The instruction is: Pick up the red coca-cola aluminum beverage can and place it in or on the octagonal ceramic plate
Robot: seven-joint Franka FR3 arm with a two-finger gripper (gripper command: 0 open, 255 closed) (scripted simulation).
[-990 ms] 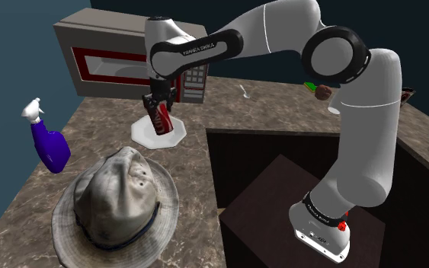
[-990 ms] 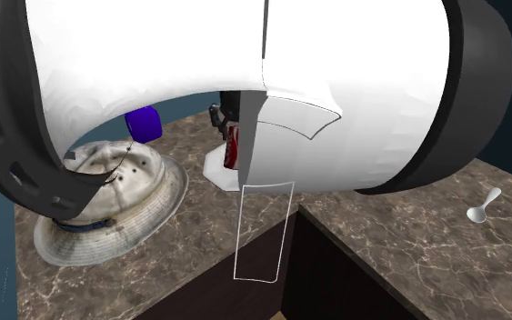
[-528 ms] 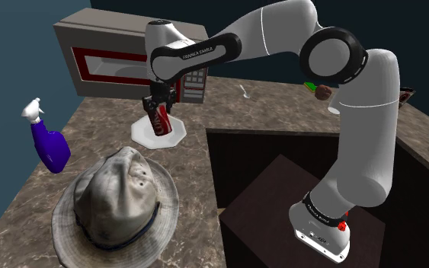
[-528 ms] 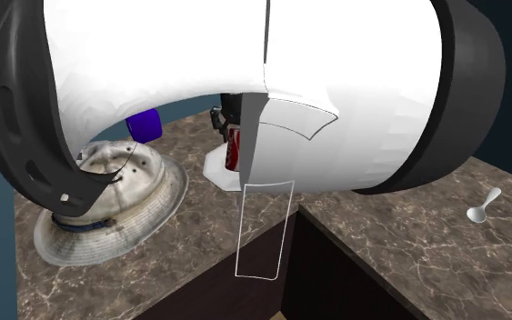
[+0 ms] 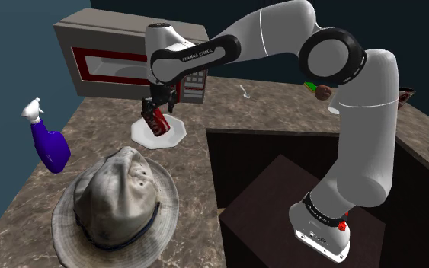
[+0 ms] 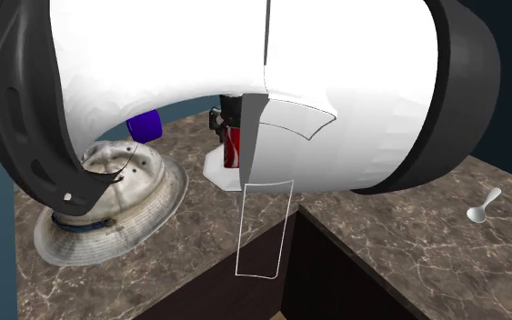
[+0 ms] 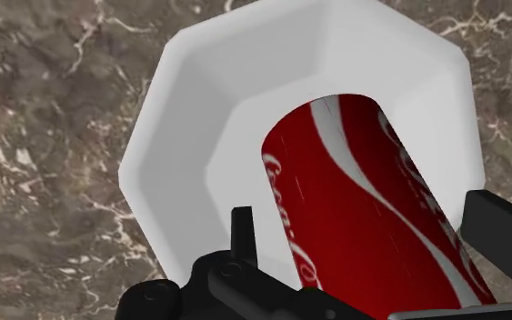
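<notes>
Fingers [image 7: 243, 238] of the black two-finger gripper [image 7: 370, 235] are open on either side of the red cylindrical Coca-Cola can [image 7: 372, 209], so the claw is opened wide and no longer holding it. In the shoulder view, the gripper [image 5: 158, 105] is hanging upper left of the frame's centre, with the can [image 5: 156, 121] leaning under it rather than standing upright. Directly beneath, the white octagonal plate [image 7: 190, 109] is lying on the brown marbled counter [image 5: 197, 167]. The can's lower end is sitting in the plate's shallow well [image 5: 171, 138]. The second exterior view is showing the can [image 6: 233, 145] on the same plate [image 6: 215, 175], left of centre.

Judging by this, pickup and carry are done and the placing step is under way. The next move is calling for lifting the open gripper away, leaving the can on the plate. Since the can is tilting, it may tip or roll.

Lower left in the shoulder view, the grey brimmed hat [image 5: 117, 202] and the blue spray bottle [image 5: 50, 146] are standing well apart from the plate.
</notes>
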